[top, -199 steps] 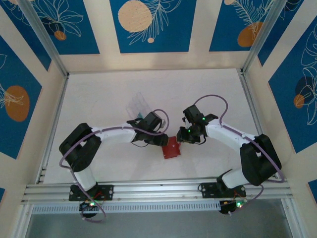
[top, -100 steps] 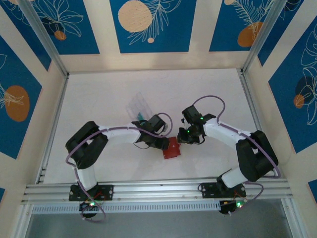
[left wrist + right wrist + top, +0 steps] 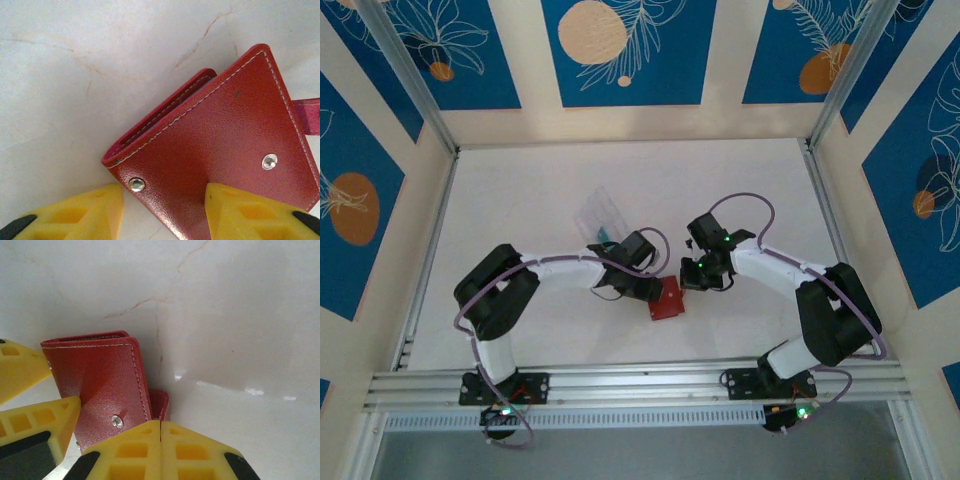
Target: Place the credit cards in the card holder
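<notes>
The red card holder (image 3: 668, 298) lies closed on the white table between my two arms. My left gripper (image 3: 165, 200) stands open over its near corner. One yellow finger (image 3: 240, 210) rests on the red face (image 3: 215, 145), and the other finger sits on the table beside the corner. My right gripper (image 3: 160, 427) is shut on the card holder's small strap tab (image 3: 159, 402), at the edge of the wallet (image 3: 100, 385). A teal credit card (image 3: 604, 236) peeks out by the clear case, mostly hidden by the left arm.
A clear plastic case (image 3: 600, 213) lies behind the left arm. The left gripper's yellow fingers (image 3: 30, 415) crowd the wallet's left side in the right wrist view. Aluminium rails (image 3: 620, 385) run along the near edge, and patterned walls enclose the table.
My right gripper's jaws have closed together on the strap tab. The left arm slid a little toward the wallet and then held still. The wallet has hardly moved.
</notes>
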`<control>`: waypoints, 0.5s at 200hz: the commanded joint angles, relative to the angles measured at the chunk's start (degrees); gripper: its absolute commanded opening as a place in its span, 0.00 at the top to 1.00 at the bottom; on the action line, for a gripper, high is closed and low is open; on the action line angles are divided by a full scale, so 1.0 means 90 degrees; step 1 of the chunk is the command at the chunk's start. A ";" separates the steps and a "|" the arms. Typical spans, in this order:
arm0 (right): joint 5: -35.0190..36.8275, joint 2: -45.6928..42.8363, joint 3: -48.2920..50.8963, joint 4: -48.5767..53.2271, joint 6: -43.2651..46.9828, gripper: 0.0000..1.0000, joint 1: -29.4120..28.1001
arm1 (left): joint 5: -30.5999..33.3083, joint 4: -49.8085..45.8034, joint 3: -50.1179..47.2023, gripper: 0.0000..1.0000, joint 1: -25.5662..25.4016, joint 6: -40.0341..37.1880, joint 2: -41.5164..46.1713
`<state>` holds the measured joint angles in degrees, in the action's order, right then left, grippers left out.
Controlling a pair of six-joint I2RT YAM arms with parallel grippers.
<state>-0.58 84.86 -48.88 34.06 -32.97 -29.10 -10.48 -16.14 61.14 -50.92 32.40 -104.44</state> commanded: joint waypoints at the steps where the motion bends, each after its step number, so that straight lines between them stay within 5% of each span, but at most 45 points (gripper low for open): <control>1: -0.0278 -0.0146 0.0097 0.0096 0.0039 0.96 0.0021 | 0.0079 -0.0188 0.0052 0.53 -0.0095 -0.0082 -0.0249; 100: -0.0736 0.0414 -0.0142 -0.0248 0.0031 1.00 -0.0291 | 0.0003 0.0058 -0.0060 0.53 -0.0134 0.0052 -0.0346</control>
<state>-4.58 85.69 -48.49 32.08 -32.95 -30.59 -10.48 -16.08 61.19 -50.92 32.47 -104.71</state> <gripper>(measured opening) 0.065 0.468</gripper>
